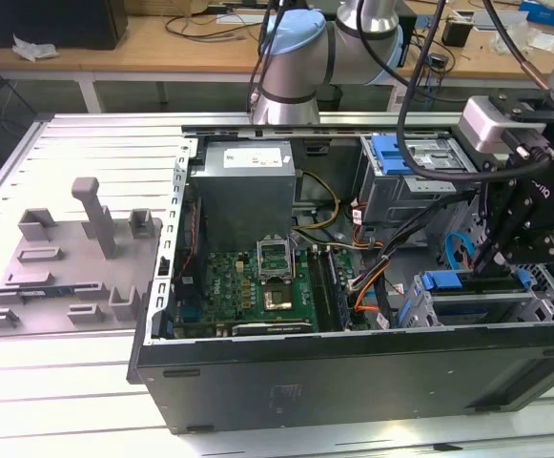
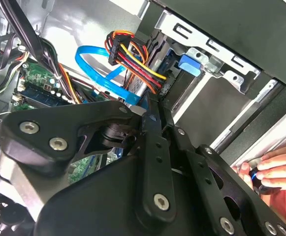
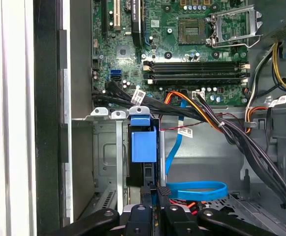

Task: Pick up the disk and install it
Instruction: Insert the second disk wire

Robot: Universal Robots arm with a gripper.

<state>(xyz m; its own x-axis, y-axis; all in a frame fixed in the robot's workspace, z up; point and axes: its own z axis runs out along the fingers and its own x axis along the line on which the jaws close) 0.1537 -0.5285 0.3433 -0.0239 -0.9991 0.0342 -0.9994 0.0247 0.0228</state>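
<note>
Disk (image 3: 143, 147): seen edge-on in the first wrist view, standing upright in the drive bay, bright blue carrier with a lighter blue tab on top, dark drive body showing below the plastic. In the exterior view its blue carrier edge (image 1: 441, 281) sits in the bay at the case's near corner on the exterior view's right, beside the blue data cable (image 1: 461, 250). In the second wrist view the blue tab (image 2: 190, 64) sticks out of the silver metal bay frame (image 2: 216, 59).

Gripper (image 3: 153, 195): black fingers close together, pinched on the lower end of the disk (gap looks no wider than the drive's thickness). Linkage (image 2: 152, 162) fills the foreground of the second wrist view.

Arm: reaches over from the far side of the open computer case (image 1: 353, 367), grey-and-blue elbow joint (image 1: 300, 57) above the power supply (image 1: 248, 157), black wrist assembly (image 1: 524, 215) angled down into the drive bay area.

Motherboard (image 3: 182, 49) with RAM slots lies left of the bay in the exterior view. A person's fingers (image 2: 280, 164) rest at the case edge in the second wrist view. Grey fixture plate (image 1: 71, 267) sits on the table at the exterior view's left.
</note>
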